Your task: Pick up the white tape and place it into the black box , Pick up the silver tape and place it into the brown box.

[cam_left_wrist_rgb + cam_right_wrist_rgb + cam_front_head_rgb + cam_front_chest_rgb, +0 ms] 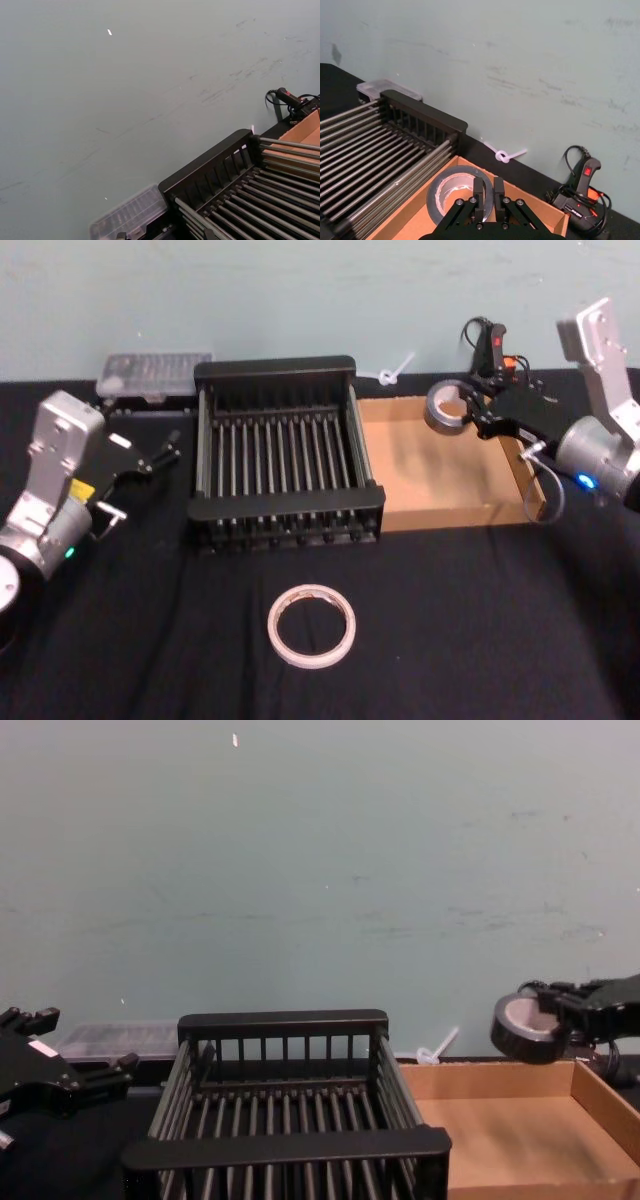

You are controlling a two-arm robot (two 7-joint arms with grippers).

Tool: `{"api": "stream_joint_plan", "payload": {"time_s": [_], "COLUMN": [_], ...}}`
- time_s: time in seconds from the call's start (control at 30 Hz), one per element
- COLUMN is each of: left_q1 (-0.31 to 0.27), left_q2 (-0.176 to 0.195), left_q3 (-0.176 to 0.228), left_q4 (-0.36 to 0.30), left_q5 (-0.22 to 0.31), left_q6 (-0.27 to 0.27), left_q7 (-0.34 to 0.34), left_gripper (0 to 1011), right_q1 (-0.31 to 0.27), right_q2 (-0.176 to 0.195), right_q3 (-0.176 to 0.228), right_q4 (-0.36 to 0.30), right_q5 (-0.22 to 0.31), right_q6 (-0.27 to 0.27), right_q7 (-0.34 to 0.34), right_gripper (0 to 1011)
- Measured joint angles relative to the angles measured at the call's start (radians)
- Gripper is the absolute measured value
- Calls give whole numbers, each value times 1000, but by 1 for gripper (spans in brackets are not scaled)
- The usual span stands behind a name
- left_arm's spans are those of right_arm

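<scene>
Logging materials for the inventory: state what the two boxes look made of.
The black box: probably moulded plastic, matte black, with slatted bars and thick rim rails. The brown box: looks like plain cardboard, dull tan, thin low walls with raw cut edges.

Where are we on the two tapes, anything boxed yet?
Nothing is boxed yet. In hand: the right tool is shut on the silver tape, held in the air over the far part of the brown box, not released. Left to do: the white tape lies on the table in front of the black box, which holds no tape. The left tool waits open, left of that crate.
</scene>
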Motion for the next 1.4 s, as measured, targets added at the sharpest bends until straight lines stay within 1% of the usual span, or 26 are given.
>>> {"api": "stream_joint_plan", "payload": {"time_s": [0.03, 0.13, 0.17, 0.3, 0.33, 0.37, 0.5, 0.63, 0.77, 1.07, 1.2, 1.23, 1.27, 1.3, 1.33, 1.4], "left_q1": [0, 0, 0, 0, 0, 0, 0, 0, 0, 0, 0, 0, 0, 0, 0, 0], "left_q2": [0, 0, 0, 0, 0, 0, 0, 0, 0, 0, 0, 0, 0, 0, 0, 0], "left_q3": [0, 0, 0, 0, 0, 0, 0, 0, 0, 0, 0, 0, 0, 0, 0, 0], "left_q4": [0, 0, 0, 0, 0, 0, 0, 0, 0, 0, 0, 0, 0, 0, 0, 0], "left_q5": [0, 0, 0, 0, 0, 0, 0, 0, 0, 0, 0, 0, 0, 0, 0, 0], "left_q6": [0, 0, 0, 0, 0, 0, 0, 0, 0, 0, 0, 0, 0, 0, 0, 0], "left_q7": [0, 0, 0, 0, 0, 0, 0, 0, 0, 0, 0, 0, 0, 0, 0, 0], "left_gripper": [1001, 1001, 1001, 1001, 1001, 1001, 1001, 1001, 1001, 1001, 1001, 1001, 1002, 1001, 1001, 1001], "right_q1": [18, 41, 57, 95, 95, 105, 122, 134, 141, 140, 140, 139, 139, 139, 139, 139], "right_q2": [-12, -27, -38, -65, -65, -72, -85, -93, -92, -92, -92, -92, -92, -92, -92, -92], "right_q3": [-5, -11, -15, -24, -24, -27, -32, -37, -45, -43, -42, -42, -42, -42, -42, -41], "right_q4": [30, 69, 95, 166, 166, 186, 220, 243, 252, 251, 250, 250, 250, 249, 249, 249], "right_q5": [-3, -6, -9, -20, -20, -24, -30, -32, -35, -35, -34, -34, -34, -34, -34, -34], "right_q6": [4, 9, 12, 20, 20, 24, 36, 55, 63, 63, 62, 62, 62, 62, 62, 62], "right_q7": [-2, -4, -7, -18, -18, -19, -19, -9, 6, 5, 4, 4, 3, 3, 3, 2], "right_gripper": [125, 125, 125, 125, 125, 125, 125, 125, 125, 125, 178, 230, 249, 307, 307, 365]}}
